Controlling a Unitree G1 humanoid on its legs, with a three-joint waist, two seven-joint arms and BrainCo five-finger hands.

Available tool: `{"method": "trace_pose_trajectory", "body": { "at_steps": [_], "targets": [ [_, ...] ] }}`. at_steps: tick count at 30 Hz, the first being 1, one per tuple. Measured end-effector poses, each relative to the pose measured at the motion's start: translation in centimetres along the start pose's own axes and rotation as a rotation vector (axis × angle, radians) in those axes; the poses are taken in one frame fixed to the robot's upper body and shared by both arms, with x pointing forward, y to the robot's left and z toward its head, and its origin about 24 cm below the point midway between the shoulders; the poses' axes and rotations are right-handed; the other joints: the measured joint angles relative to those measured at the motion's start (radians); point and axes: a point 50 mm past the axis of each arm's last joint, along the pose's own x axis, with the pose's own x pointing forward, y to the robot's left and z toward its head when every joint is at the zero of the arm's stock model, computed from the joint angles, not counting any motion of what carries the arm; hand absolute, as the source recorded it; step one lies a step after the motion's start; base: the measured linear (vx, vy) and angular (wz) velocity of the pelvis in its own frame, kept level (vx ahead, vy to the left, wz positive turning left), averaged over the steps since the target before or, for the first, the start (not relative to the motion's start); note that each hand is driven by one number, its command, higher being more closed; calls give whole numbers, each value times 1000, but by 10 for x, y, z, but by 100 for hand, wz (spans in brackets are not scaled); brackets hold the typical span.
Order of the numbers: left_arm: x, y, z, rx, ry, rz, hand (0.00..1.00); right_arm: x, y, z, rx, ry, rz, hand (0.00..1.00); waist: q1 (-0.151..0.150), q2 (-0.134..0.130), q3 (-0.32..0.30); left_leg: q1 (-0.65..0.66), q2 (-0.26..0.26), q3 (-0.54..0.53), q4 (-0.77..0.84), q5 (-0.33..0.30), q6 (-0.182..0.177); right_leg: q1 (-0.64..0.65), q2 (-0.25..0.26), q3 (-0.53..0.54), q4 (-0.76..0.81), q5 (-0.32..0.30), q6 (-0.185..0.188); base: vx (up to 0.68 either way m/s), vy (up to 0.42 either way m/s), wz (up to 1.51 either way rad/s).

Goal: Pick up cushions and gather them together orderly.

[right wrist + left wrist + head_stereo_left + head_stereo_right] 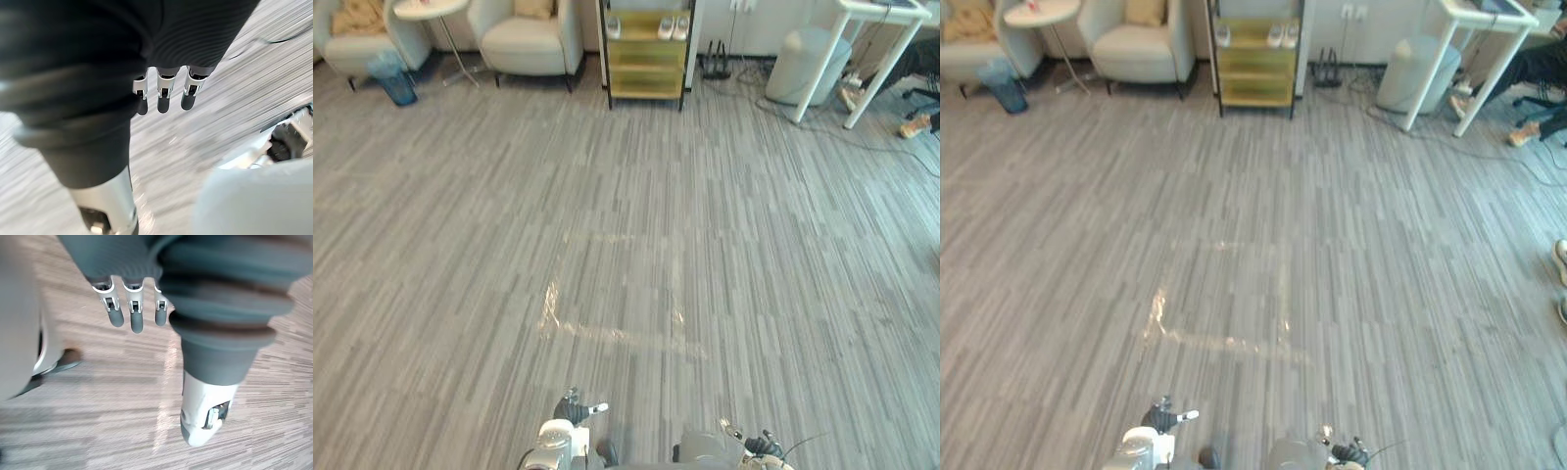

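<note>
Left hand [136,313]: released, fingers straight and relaxed with nothing in them, hanging over the grey striped floor [626,196] at the near edge, left of centre.
Right hand [164,95]: also released, fingers straight and loose, holding nothing, at the near edge, right of centre.
Crumpled tan cushion [357,18]: on the seat of the far-left armchair [347,51], well apart from both hands.
Second tan cushion [533,8]: propped against the back of the pale armchair [524,47] further right along the far wall, also well apart from the hands.
Round side table [431,8]: between the two armchairs.
Blue bin [393,80]: on the floor, just in front of the far-left armchair.
Yellow shelf unit [646,73]: at the far side, right of the pale armchair, with pale shoes [673,27] on an upper shelf.
Grey round bin [808,64]: far right, just beside a leg of the white table [884,44].
Person's shoe [1560,257]: at the right edge of the floor.
</note>
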Motion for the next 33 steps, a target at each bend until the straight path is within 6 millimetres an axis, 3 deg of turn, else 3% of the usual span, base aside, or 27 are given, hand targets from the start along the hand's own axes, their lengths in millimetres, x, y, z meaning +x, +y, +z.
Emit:
{"method": "trace_pose_trajectory", "body": {
  "at_steps": [1, 3, 4, 5, 8, 9, 10, 11, 12, 14, 16, 18, 19, 21, 22, 23, 24, 25, 26, 28, 29, 31, 32, 33],
  "targets": [
    [0, 1, 1, 4, -2, 3, 0, 0, 1, 2, 1, -4, 3, 0, -3, -2, 1, 8, 7, -2, -1, -3, -5, -33, 3, -17, -83, 6, -6, 516, -183, 37],
    [1, 1, 3, 22, -8, -2, 0, 1, 2, 2, 1, -4, 4, 0, -12, -10, 4, 43, 21, -21, -21, -32, -50, -74, 24, -12, -347, 111, -12, 407, -205, 43],
    [1, 2, 1, 28, 0, -1, 0, 0, 1, 0, -1, 5, 2, 0, -18, -30, 4, 64, 11, -35, -30, -53, -77, -71, 30, 11, -469, 200, -21, 495, -261, 23],
    [0, -3, -6, 22, 28, -15, 0, 3, -5, 3, -21, 7, -12, 0, -22, -2, 18, 103, 40, -58, -39, -81, -105, -66, 58, 19, -432, 274, -66, 565, -295, 10],
    [0, -12, -1, 15, 17, -35, 0, 3, -11, 2, -14, 12, -29, 0, -32, 25, 19, 90, 66, -59, 75, -77, -113, -69, 56, 9, -328, 137, -81, 450, -277, 17],
    [0, -16, 0, 5, 14, -42, 0, 1, -15, -5, -11, 27, -40, 0, -46, 25, 21, 18, 103, -80, 270, -82, -129, -16, 49, -23, -333, 101, -80, 455, -335, 68],
    [0, -15, 3, -3, -1, -43, 0, -2, -15, -8, -8, 27, -38, 0, -44, 26, 22, -66, 149, -94, 488, -49, -173, 39, 51, -43, -347, 77, -91, 290, -219, 63],
    [0, -14, 5, -21, -14, -34, 0, -3, -15, -10, -12, 28, -36, 0, -41, 25, 23, -111, 175, -97, 605, -37, -184, 66, 56, -48, -354, 64, -95, 353, -221, 23],
    [-1, -10, 6, -46, -32, -13, 0, -3, -17, -9, -18, 15, -35, 0, -31, 28, 24, -195, 229, -70, 811, -44, -172, 131, 69, -63, -375, 40, -108, 339, -160, -4],
    [-2, -9, 8, -53, -45, -5, 0, -3, -14, -4, -20, -7, -26, 0, -23, 24, 25, -271, 253, -22, 887, -67, -136, 204, 71, -69, -409, 16, -112, 332, -130, 2],
    [-2, -12, 15, -31, -74, -21, 0, -2, -11, -1, -18, -18, -18, 0, -6, 21, 25, -357, 236, 39, 772, -101, -114, 273, 66, -68, -469, 7, -102, 323, -11, -5],
    [-1, -13, 18, -22, -84, -27, 0, -1, -8, 6, -7, -41, -14, 0, 12, 17, 27, -384, 157, 47, 452, -94, -123, 311, 47, -48, -490, -4, -86, 464, 83, -33],
    [-1, -14, 18, -15, -84, -30, 0, 0, -7, 10, 3, -48, -16, 0, 14, 14, 32, -388, 112, 33, 290, -57, -126, 329, 31, -34, -499, -17, -78, 354, 113, -36],
    [-1, -17, 19, 3, -86, -42, 0, 2, -8, 10, 6, -36, -28, 0, 15, 21, 34, -402, 76, -20, 97, 36, -145, 394, 29, -7, -554, -34, -47, 470, 204, -40],
    [-1, -17, 18, 5, -87, -43, 0, 2, -9, 9, 3, -31, -30, 0, 15, 23, 34, -405, 74, -28, 87, 51, -147, 404, 32, -2, -566, -41, -36, 583, 311, -62],
    [-1, -13, 17, 21, -91, -39, 0, 1, -8, 2, -3, -2, -30, 0, 25, 2, 26, -405, 53, -28, 137, 138, -103, 463, 12, 39, -604, -60, -12, 414, 217, -47],
    [0, -11, 17, 26, -89, -35, 0, 1, -6, -1, -3, 10, -26, 0, 24, -9, 17, -406, 37, -27, 152, 119, -77, 470, -1, 49, -610, -60, -10, 673, 287, -32],
    [1, -11, 16, 53, -76, -44, 0, -1, -6, -8, -19, 27, -20, 0, 5, -40, -7, -424, 0, -26, 201, 74, -28, 449, -42, 88, -565, -48, -8, 618, 224, 13],
    [2, -12, 16, 69, -73, -52, 0, -2, -9, -13, -24, 44, -26, 0, 4, -49, -7, -428, -18, -24, 229, 46, -14, 414, -57, 122, -481, -41, 3, 603, 229, 29],
    [2, -13, 17, 79, -68, -57, 0, -3, -13, -20, -27, 77, -36, 0, 1, -53, -6, -405, -43, -34, 239, 3, -4, 314, -68, 162, -239, 27, 93, 531, 228, 33],
    [2, -13, 15, 93, -58, -60, 0, -3, -12, -21, -32, 83, -30, 0, -3, -50, 4, -341, -56, -45, 207, -19, 1, 221, -70, 186, -9, 54, 151, 602, 199, 23],
    [2, -8, 10, 106, -32, -48, 0, -2, -13, -15, -52, 58, -21, 0, -4, -24, 22, -181, -57, -58, 106, -22, 1, 161, -54, 142, 101, -3, 86, 458, 109, 0],
    [2, -6, 9, 107, -29, -45, 0, -1, -13, -13, -58, 51, -19, 0, -4, -19, 25, -148, -54, -58, 84, -22, 1, 152, -50, 123, 98, -14, 71, 377, 31, -8],
    [2, -2, 5, 108, -18, -30, 0, 0, -13, -7, -69, 26, -13, 0, -2, -7, 31, -79, -47, -54, 45, -22, 1, 113, -39, 67, 44, -40, 28, 338, -43, 6]
  ]
}}
